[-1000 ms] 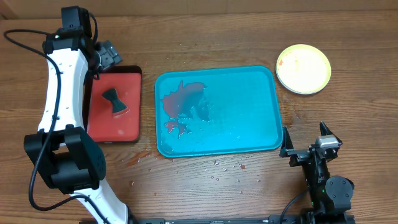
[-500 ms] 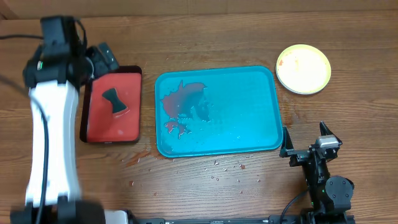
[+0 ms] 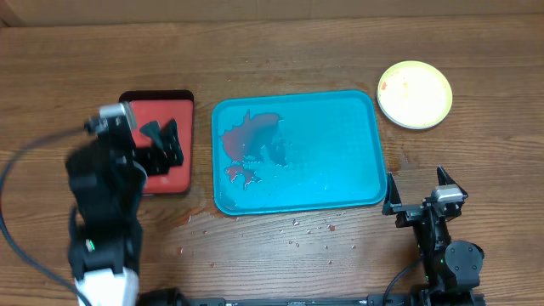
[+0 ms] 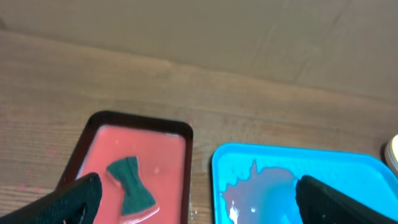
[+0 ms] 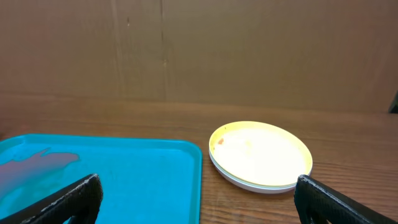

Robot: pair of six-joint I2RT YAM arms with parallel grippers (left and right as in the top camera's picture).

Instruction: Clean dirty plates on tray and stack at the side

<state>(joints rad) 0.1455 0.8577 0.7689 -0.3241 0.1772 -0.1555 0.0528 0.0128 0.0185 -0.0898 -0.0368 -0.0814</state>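
Plates (image 3: 414, 93) sit stacked beside tray (image 3: 340, 153); left tool (image 4: 198, 198) and right tool (image 5: 198, 198) gape empty.

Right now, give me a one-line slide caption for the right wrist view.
Open right gripper facing stacked plates beside the red-smeared turquoise tray.

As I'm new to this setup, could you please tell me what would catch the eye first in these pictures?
The big turquoise tray lies mid-table with no plates on it, only a reddish puddle on its left part. Beyond its far right corner sits a stack of plates, yellow-green on top. Left of the turquoise tray, a red tray holds a dark green bow-shaped sponge.
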